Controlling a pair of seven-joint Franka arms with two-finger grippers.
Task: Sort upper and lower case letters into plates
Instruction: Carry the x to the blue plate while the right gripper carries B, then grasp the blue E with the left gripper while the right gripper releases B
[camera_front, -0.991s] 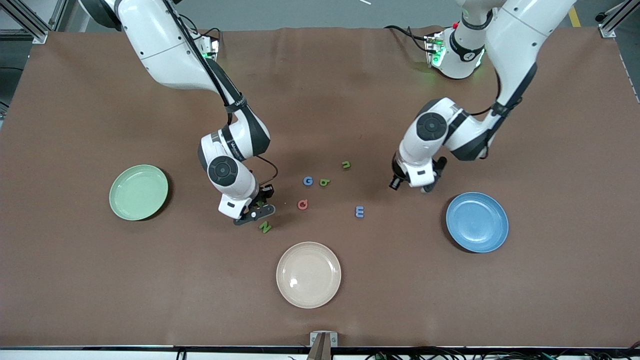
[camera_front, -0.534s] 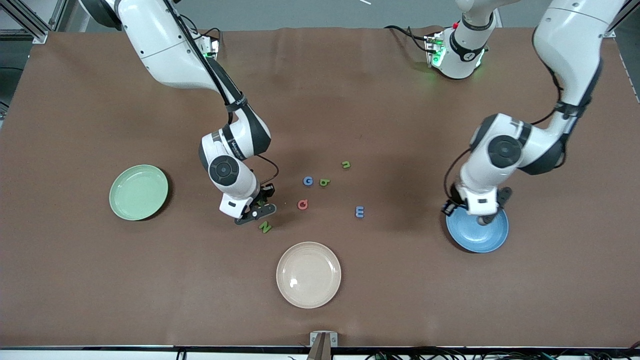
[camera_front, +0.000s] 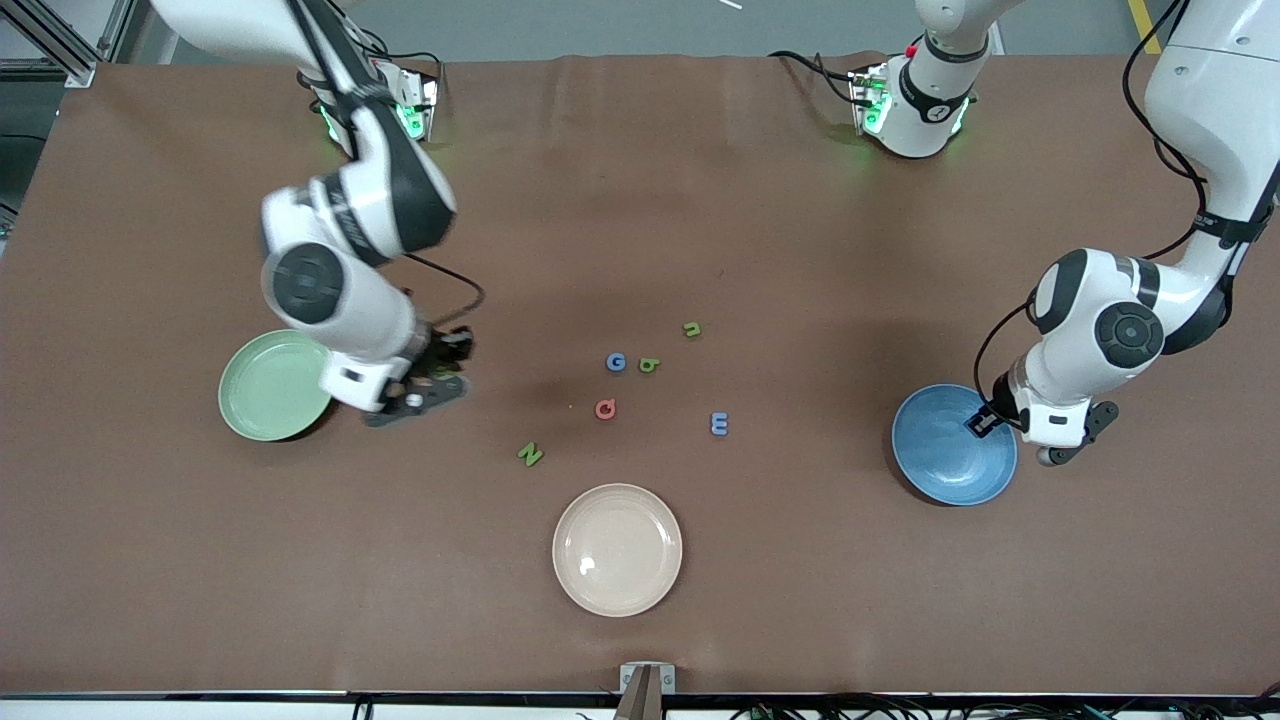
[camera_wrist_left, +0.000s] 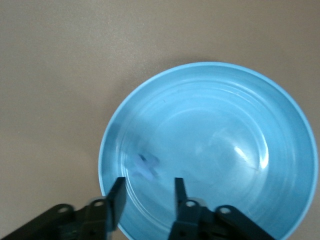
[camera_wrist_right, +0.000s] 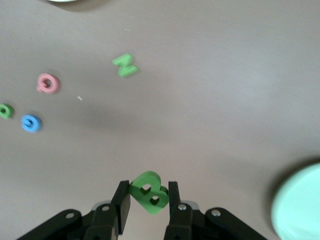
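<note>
My right gripper (camera_wrist_right: 149, 194) is shut on a green letter B (camera_wrist_right: 148, 192) and hangs over the bare table beside the pale green plate (camera_front: 272, 385), where the right gripper (camera_front: 432, 378) shows in the front view. My left gripper (camera_wrist_left: 148, 184) is open over the rim of the blue plate (camera_wrist_left: 215, 100). A small blurred blue letter (camera_wrist_left: 145, 165) lies in that plate under it. Several letters lie mid-table: green n (camera_front: 692, 329), blue G (camera_front: 616, 362), a green one (camera_front: 649, 365), a red-pink one (camera_front: 605, 408), blue E (camera_front: 719, 423) and green N (camera_front: 530, 454).
A cream-beige plate (camera_front: 617, 549) sits nearer the front camera than the letters. The blue plate (camera_front: 945, 455) lies toward the left arm's end, the green plate toward the right arm's end. Brown mat covers the table (camera_front: 640, 200).
The right gripper rose from beside the green N with the green B and swung toward the green plate. The left gripper travelled over the blue plate and opened; a blue letter now lies there.
</note>
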